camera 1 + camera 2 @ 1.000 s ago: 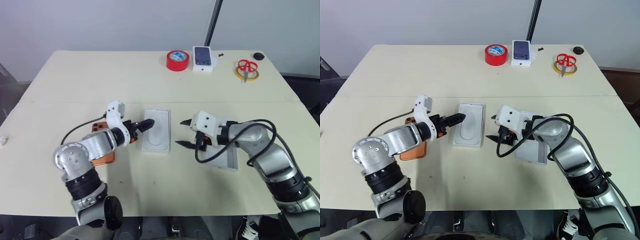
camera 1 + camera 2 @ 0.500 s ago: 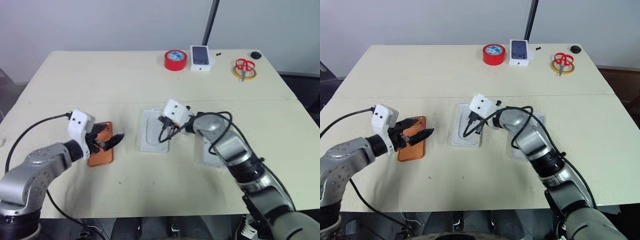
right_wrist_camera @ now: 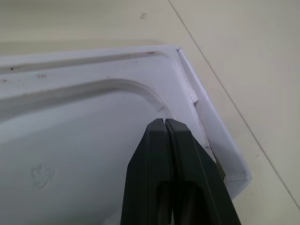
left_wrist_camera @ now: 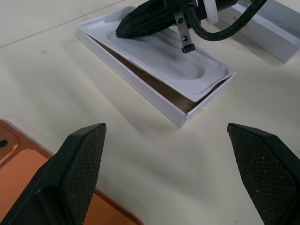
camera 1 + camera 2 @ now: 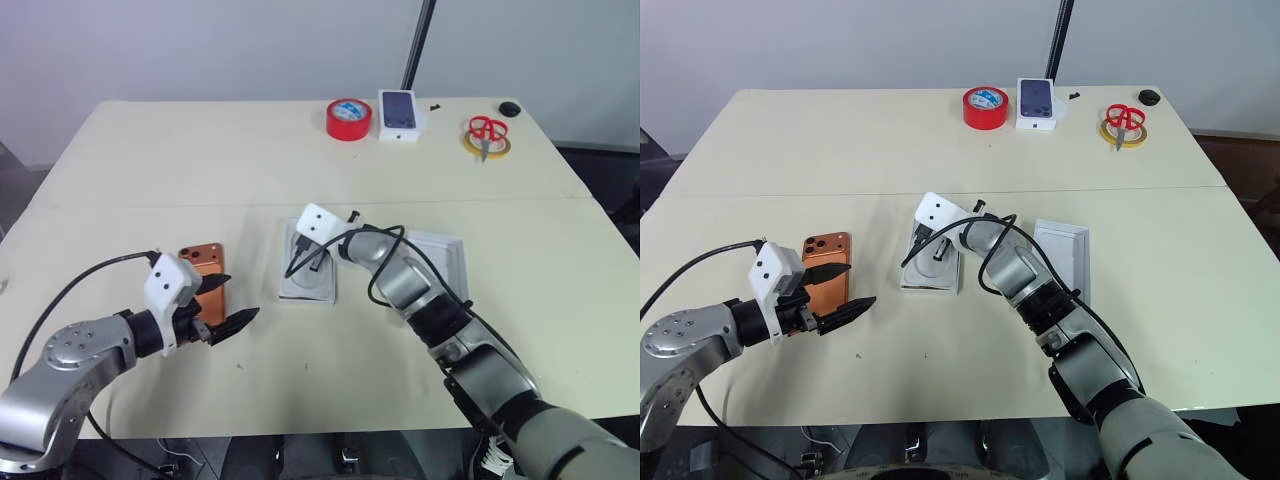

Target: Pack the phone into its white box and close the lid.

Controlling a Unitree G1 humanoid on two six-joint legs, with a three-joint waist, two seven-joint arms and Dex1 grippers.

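The phone (image 5: 826, 270) is lying flat on the table (image 5: 940, 140), back up, its dark lens cluster toward the far end, on the robot's left side and well apart from the white box (image 4: 136, 77). The head views are showing this whole spread; the left wrist view is catching just an orange corner of the phone at its edge.

The left wrist view is revealing something the head views do not: the white insert (image 4: 164, 58) with its oval recess is sitting tilted in the white box, one end raised so the brownish floor is showing in the gap beneath it. The right wrist view is looking along that insert's surface toward a corner of the box.

The lid (image 5: 1062, 258) is lying open side up on the table, just to the right of the box, with nothing in it.

The left gripper (image 5: 835, 305) is hovering low beside the phone's near end, its fingers spread wide and pointing across toward the box. The right arm is reaching across to the box, and the right gripper (image 3: 165, 124) is angling down onto the insert with its fingers pressed together, pinching nothing; whether the tips are touching the insert is not clear.

At the table's far edge are standing a red tape roll (image 5: 984, 105), a small white carton (image 5: 1037, 103) and red scissors (image 5: 1124, 120).
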